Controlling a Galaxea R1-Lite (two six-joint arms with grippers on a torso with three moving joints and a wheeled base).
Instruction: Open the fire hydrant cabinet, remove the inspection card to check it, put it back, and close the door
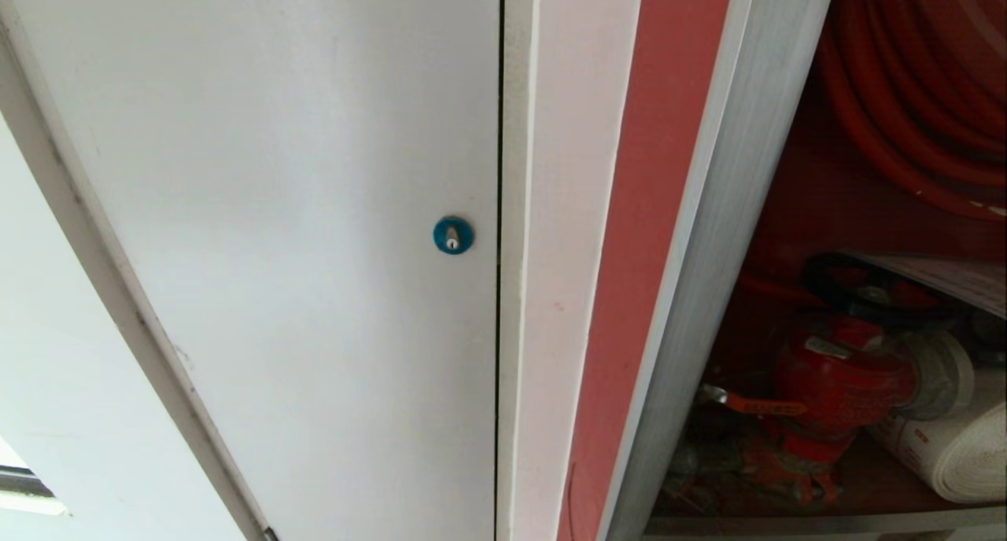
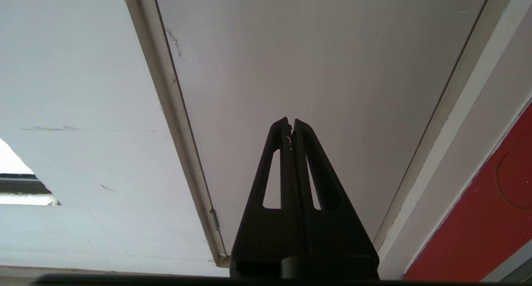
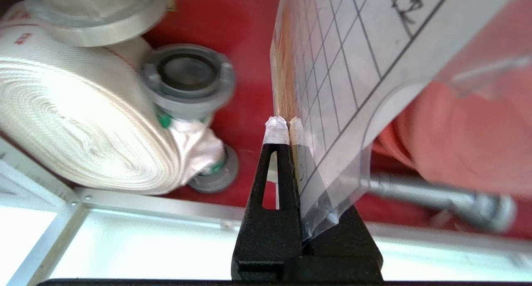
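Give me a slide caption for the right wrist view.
Right hand shut on the inspection card inside the red cabinet, beside the rolled white hose.

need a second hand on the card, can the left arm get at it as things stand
Probably not: the left gripper faces the white door, while the inspection card sits in the right gripper inside the cabinet.

Fire hydrant cabinet (image 1: 732, 211) floor (image 1: 865, 486): red valve (image 1: 834, 384) rests centrally; white rolled hose (image 1: 952, 454) lies at 3 o'clock.
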